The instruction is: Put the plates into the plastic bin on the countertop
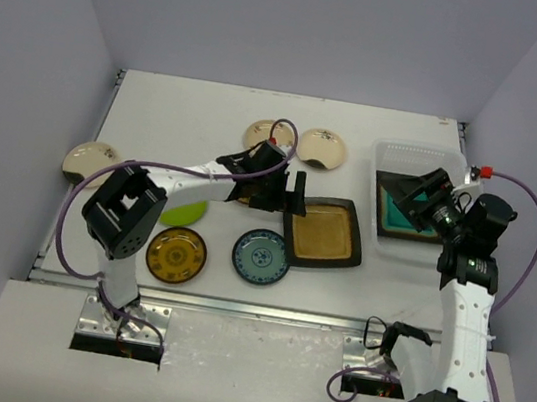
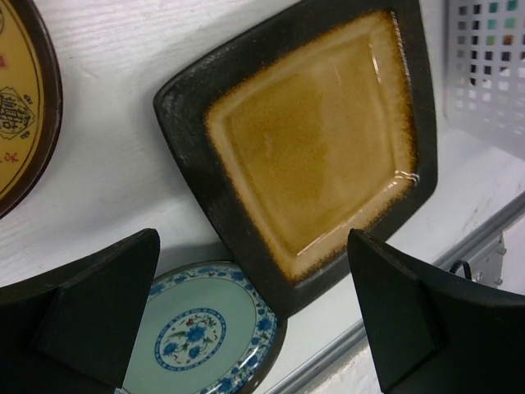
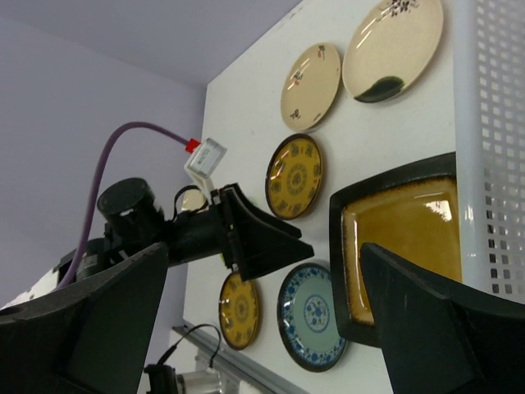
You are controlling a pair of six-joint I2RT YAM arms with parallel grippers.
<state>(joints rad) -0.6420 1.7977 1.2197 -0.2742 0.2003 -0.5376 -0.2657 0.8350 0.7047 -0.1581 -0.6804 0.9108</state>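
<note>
**Operator:** While the teal square plate lies in the plastic bin at the far right of the countertop, which one do I go for?

**Spotter:** The amber square plate, I judge. Your left gripper hovers at its left edge, jaws wide and empty, so you are on the approach to the next pick.

**Operator:** And the right gripper?

**Spotter:** It hangs over the bin, high above the teal plate, jaws spread, holding nothing.

**Operator:** What does the pick call for?

**Spotter:** That plate lies flat, just beside the bin. You probably need one finger under its dark rim, so come down at the edge and close on the rim alone. Mind the blue-white plate: it sits at the near corner, touching or nearly so, I cannot tell which. The amber-patterned round plate, the lime green plate and the cream plates wait on the countertop.
</note>
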